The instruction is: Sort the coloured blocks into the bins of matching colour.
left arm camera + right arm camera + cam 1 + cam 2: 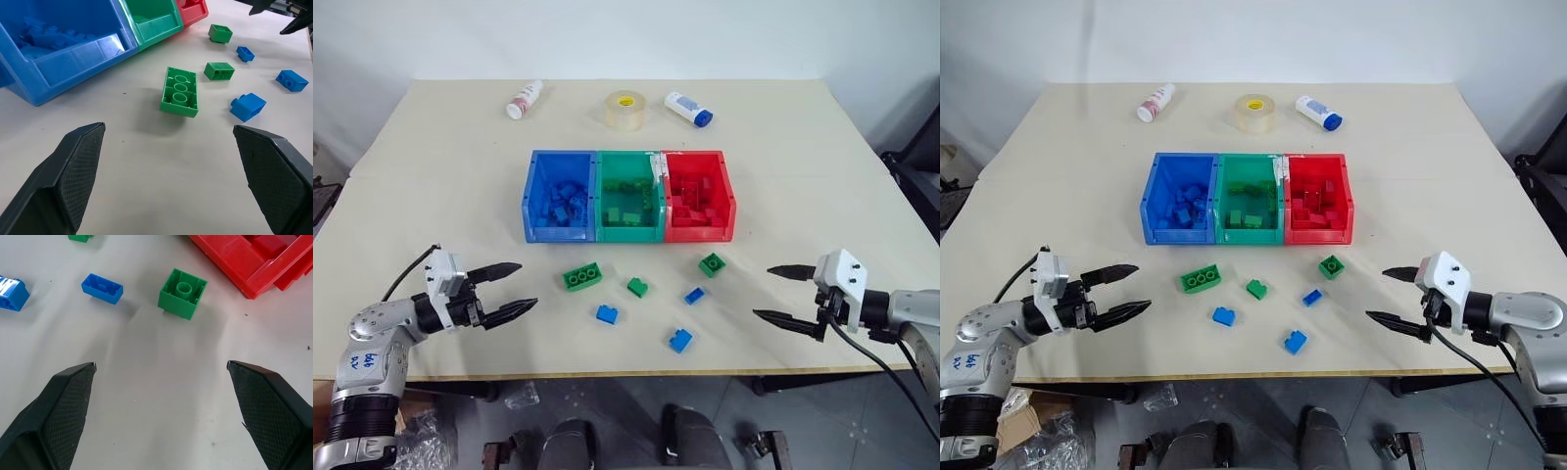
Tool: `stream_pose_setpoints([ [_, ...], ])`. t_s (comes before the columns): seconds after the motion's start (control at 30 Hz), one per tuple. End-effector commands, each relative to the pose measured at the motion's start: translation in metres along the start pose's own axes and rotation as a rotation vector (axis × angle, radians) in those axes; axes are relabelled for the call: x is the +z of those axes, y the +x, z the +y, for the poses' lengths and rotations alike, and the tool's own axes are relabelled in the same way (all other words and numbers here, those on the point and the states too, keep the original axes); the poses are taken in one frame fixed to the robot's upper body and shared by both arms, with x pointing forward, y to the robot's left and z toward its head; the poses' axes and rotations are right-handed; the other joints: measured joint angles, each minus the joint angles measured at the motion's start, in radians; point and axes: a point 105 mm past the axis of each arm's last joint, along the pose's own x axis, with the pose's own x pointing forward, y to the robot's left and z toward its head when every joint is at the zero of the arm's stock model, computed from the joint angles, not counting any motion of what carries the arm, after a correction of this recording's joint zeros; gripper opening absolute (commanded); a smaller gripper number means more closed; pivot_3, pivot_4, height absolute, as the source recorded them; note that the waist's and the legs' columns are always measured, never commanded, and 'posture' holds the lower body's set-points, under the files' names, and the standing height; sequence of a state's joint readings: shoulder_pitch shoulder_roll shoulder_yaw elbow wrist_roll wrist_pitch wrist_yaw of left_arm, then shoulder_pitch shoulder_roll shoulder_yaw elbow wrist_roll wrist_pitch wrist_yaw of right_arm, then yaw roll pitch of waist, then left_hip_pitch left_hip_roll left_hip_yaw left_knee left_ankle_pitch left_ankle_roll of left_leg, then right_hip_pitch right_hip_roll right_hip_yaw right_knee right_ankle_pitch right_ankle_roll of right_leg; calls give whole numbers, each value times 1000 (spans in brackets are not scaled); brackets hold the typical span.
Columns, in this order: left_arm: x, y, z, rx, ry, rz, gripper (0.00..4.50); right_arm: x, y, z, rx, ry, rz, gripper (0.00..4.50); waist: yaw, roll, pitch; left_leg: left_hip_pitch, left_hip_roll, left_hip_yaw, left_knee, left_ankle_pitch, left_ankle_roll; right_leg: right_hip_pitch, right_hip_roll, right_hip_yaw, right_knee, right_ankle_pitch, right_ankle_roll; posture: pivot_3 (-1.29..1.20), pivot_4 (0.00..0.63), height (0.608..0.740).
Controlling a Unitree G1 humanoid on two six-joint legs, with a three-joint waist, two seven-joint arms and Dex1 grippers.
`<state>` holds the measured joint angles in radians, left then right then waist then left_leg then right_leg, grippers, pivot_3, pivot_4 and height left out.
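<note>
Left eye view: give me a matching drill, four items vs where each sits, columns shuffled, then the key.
Items:
1. long green brick
2. tape roll
3. green bin
4. left gripper

Places:
A. at the far side of the table, between the two white bottles
B. middle of the joined row, between blue and red
C. open, empty, above the table's near left part
D. loose on the table, just in front of the blue and green bins

Pairs: 1-D, 2-A, 3-B, 4-C

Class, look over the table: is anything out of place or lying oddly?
Six loose bricks lie in front of the bins, unsorted. The long green brick lies askew, and two white bottles lie on their sides at the far edge.
</note>
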<state>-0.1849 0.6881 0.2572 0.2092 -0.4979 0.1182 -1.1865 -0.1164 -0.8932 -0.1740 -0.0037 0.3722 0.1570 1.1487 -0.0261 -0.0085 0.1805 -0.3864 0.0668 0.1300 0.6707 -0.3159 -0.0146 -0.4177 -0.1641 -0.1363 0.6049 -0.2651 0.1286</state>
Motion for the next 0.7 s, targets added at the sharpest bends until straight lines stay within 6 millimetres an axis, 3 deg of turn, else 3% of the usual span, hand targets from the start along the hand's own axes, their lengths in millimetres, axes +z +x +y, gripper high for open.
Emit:
stream_pose_setpoints([
  [0.03, 10, -5, -1, -7, 70, -9, 4468, 13, -7, -6, -31, -38, -33, 4500, 0, 0, 0, 0, 0, 0, 0, 0, 0, 0, 0, 0, 0, 0, 0, 0, 150, 740],
  [0.23, 10, 3, 5, 32, 46, 0, 4468, 21, 3, -7, -62, 0, -60, 4500, -1, 0, 0, 0, 0, 0, 0, 0, 0, 0, 0, 0, 1, 0, 0, 0, 150, 740],
  [0.37, 8, 8, 2, 16, 78, -1, 4468, 14, 2, -6, -88, 29, -11, 4500, 0, 0, 0, 0, 0, 0, 1, 0, 0, 0, 0, 0, 1, 0, 0, 0, 150, 740],
  [0.57, 2, 5, 2, -17, 59, 9, 4468, -12, -41, 1, -172, 101, 115, 4500, 29, 0, 0, -1, 0, 0, 1, 0, 0, 0, 0, 0, 0, 0, 0, 0, 150, 740],
  [0.7, 3, 4, -1, -29, 58, -34, 4468, -10, -59, 9, -190, 116, 140, 4500, 26, 0, 0, -1, 0, 0, 2, 0, 0, 0, 0, 0, 0, 0, 0, 0, 150, 740],
])
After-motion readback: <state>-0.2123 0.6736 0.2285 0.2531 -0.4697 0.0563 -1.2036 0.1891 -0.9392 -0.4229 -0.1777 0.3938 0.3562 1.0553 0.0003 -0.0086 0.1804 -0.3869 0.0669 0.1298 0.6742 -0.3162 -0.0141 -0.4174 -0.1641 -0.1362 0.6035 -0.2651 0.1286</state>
